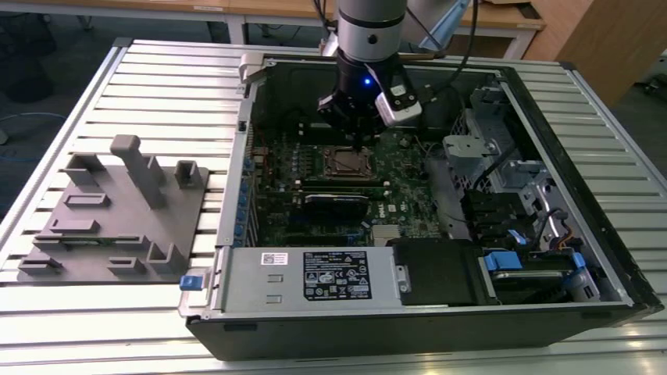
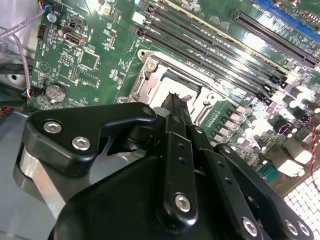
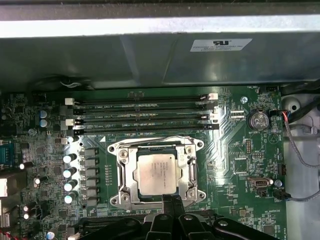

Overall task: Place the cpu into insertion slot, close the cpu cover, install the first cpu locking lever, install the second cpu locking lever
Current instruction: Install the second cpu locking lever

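Hovering just above the near edge of the insertion slot point(image 3: 156, 172), the gripper point(image 3: 171, 202) is pointing its dark fingers point(image 2: 176, 107) straight down into the open computer case point(image 1: 542, 117); the fingers look pressed close together with nothing between them. In the exterior view the gripper point(image 1: 360, 141) is hanging directly over the socket area of the green motherboard point(image 1: 417, 180). The cpu point(image 3: 156, 173) is already lying flat inside the slot, its pale silvery face turned up. The cpu cover point(image 3: 187, 170) is lying down around the chip as a metal frame, with the chip showing through its square window. Beyond the socket, four long black memory slots point(image 3: 145, 114) are running side by side, and a row of small silver capacitors point(image 3: 69, 172) is standing beside the socket. A round coin battery point(image 3: 259, 120) is sitting near the board's edge. At the front of the case, the white-labelled power supply point(image 1: 308, 277) is lying, and a grey fixture block point(image 1: 115, 211) is resting on the slatted table point(image 1: 62, 328) to the exterior view's left.
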You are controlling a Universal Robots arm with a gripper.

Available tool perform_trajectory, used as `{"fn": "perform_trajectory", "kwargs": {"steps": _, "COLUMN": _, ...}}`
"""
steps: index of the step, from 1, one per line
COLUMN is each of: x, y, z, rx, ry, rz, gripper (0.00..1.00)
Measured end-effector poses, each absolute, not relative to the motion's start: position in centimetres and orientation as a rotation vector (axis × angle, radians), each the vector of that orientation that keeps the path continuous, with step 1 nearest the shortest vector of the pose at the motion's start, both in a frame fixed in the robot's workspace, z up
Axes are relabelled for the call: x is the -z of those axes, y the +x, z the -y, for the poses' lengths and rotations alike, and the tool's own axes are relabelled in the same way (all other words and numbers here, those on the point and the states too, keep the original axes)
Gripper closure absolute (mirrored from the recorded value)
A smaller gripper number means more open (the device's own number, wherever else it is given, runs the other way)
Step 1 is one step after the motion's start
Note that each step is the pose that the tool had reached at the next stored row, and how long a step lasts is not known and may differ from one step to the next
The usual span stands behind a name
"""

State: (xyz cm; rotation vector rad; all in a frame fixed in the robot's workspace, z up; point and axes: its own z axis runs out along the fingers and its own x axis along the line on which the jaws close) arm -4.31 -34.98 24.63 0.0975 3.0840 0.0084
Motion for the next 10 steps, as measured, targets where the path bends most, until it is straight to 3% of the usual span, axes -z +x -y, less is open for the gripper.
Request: {"fn": "perform_trajectory", "kwargs": {"steps": 10, "x": -24.48, "y": -4.76, "z": 35.23, "rx": -0.008, "ry": 0.098, "rz": -3.084, "gripper": 0.90}}
